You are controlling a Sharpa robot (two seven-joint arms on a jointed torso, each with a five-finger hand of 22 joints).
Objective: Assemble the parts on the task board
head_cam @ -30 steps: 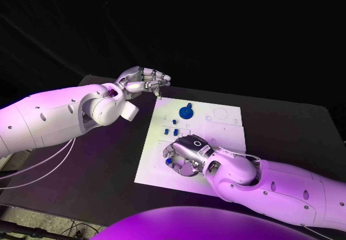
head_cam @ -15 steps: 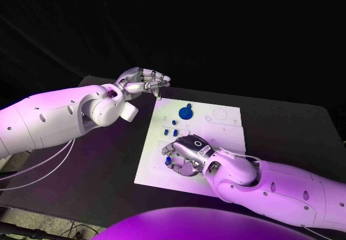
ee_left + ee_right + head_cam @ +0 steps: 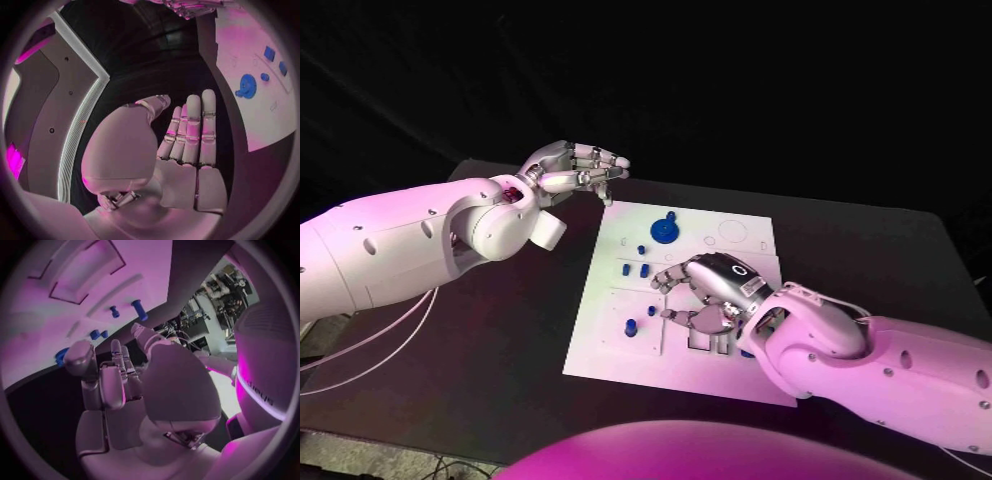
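Task board [image 3: 733, 262] lies flat at frame centre on the black table [image 3: 877, 250], a white plate tilted slightly in the head view.

My left hand [image 3: 574, 167] sits at upper left of centre, above the table just off the board's far-left corner. Its fingers [image 3: 606, 160] are held out nearly straight, only slightly bent; I see nothing in them. In the left wrist view that same hand [image 3: 187, 150] shows fingers stretched out side by side, straight and bare, thumb alongside, holding nothing.

My right hand [image 3: 711, 295] is over the middle of the board, back of the hand up, fingers bent down toward the plate. Whether the fingertips touch the board I cannot tell. In the right wrist view the hand [image 3: 119, 395] shows fingers loosely together and bare of any part.

Parts: a round blue disc [image 3: 668, 229] with a small tab near the board's far edge; two small blue pegs [image 3: 636, 270] side by side left of my right hand; one blue peg [image 3: 630, 326] lower on the board's left part, just left of my fingers; a tiny blue piece [image 3: 640, 250] between disc and pegs.
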